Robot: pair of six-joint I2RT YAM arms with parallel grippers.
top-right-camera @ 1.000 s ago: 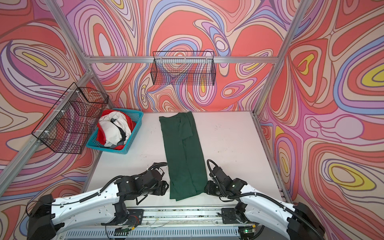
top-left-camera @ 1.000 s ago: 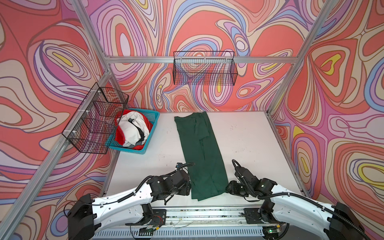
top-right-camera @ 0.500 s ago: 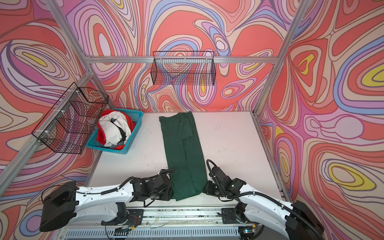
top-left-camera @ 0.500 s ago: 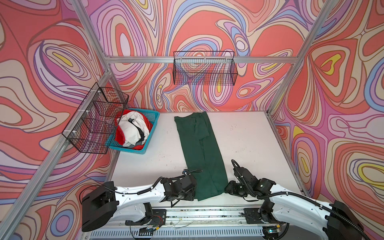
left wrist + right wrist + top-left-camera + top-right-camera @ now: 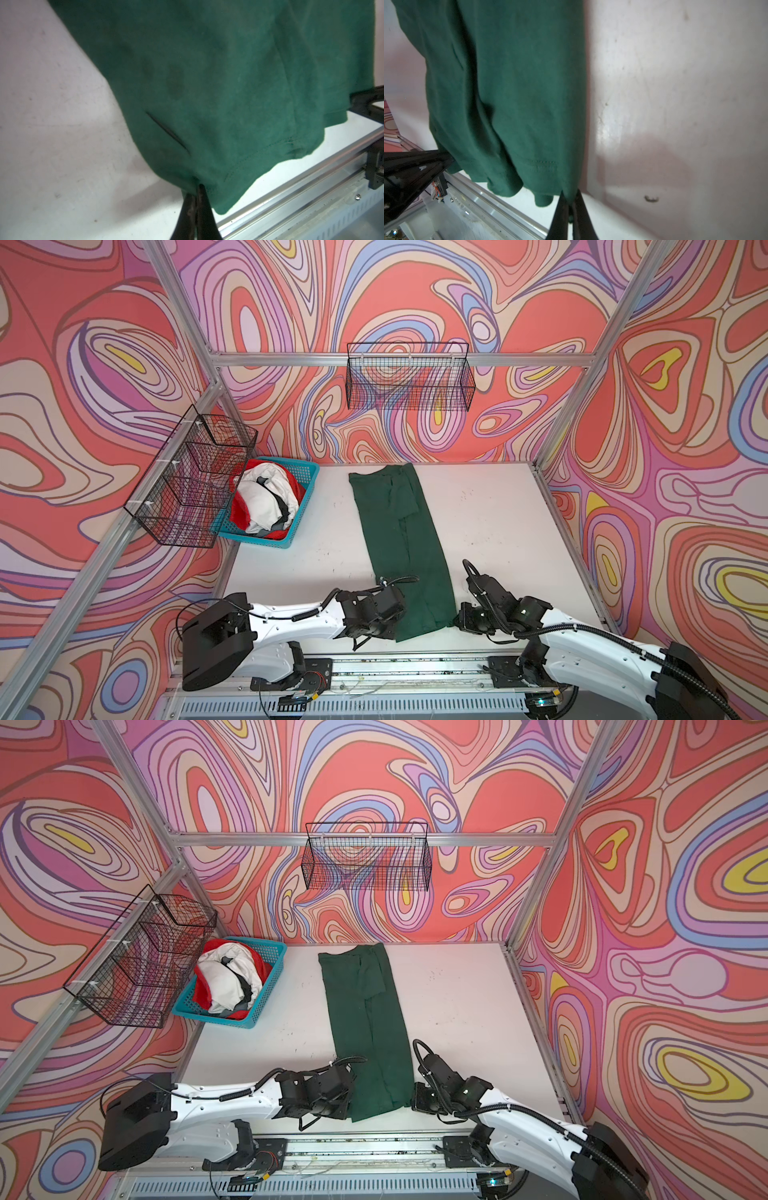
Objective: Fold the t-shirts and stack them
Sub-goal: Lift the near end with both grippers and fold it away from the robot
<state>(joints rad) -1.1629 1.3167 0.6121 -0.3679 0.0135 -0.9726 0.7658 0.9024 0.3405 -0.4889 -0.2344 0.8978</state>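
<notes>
SHIRT: green t-shirt (image 5: 399,547) lay as a long strip mid-desk (image 5: 519,522) | GRIP: left jaws, right jaws each clamped on a near hem corner | RISK: bites looked shallow; a corner could slip on lifting and undo the fold

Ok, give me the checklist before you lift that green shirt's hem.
1. Is the left gripper shut on the shirt hem, near a corner: ok.
2. Is the right gripper shut on the hem's other end: ok.
3. Does the shirt lie flat as one long strip, sides folded in: ok.
4. Is every layer caught in both grips: cannot tell.
5. Is the basket apart from the shirt: ok.
</notes>
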